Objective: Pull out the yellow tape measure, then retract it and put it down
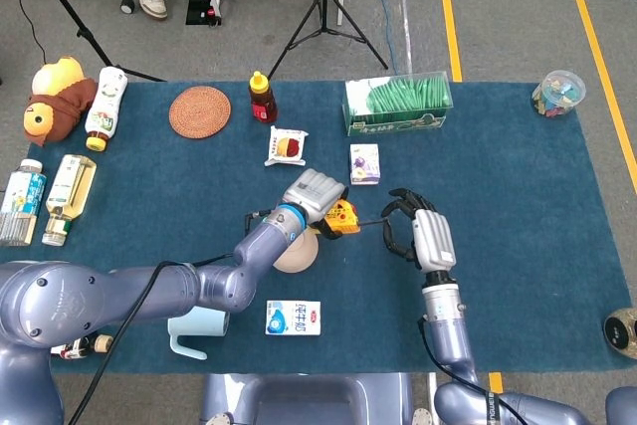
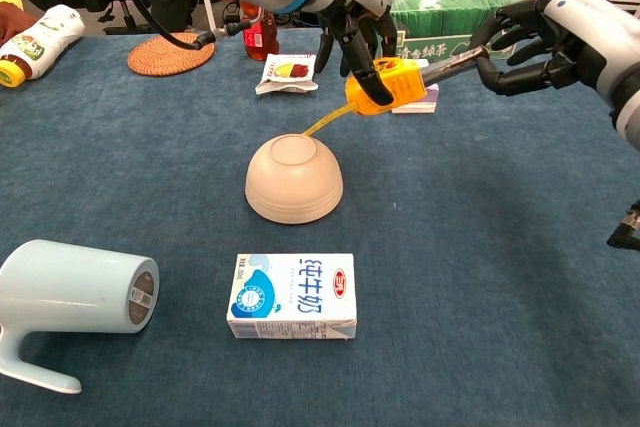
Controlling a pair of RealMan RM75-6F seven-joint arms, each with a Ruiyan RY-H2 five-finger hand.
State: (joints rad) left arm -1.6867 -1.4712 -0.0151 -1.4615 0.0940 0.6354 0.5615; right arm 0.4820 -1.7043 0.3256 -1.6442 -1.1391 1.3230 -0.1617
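My left hand (image 1: 313,193) (image 2: 352,15) grips the yellow tape measure (image 1: 342,217) (image 2: 386,84) from above and holds it off the table. A short grey length of tape blade (image 2: 450,65) (image 1: 369,223) runs out of the case toward the right. My right hand (image 1: 416,230) (image 2: 538,39) pinches the far end of that blade, its other fingers held out clear of it. A yellow wrist strap (image 2: 322,125) hangs from the case down toward the upturned beige bowl (image 2: 293,179) (image 1: 298,255).
A milk carton (image 2: 292,309) and a light blue mug (image 2: 76,293) on its side lie near the front edge. A snack packet (image 2: 288,71), a small purple box (image 1: 364,163) and a green box (image 1: 398,104) sit behind the hands. Bottles (image 1: 70,186) line the left edge.
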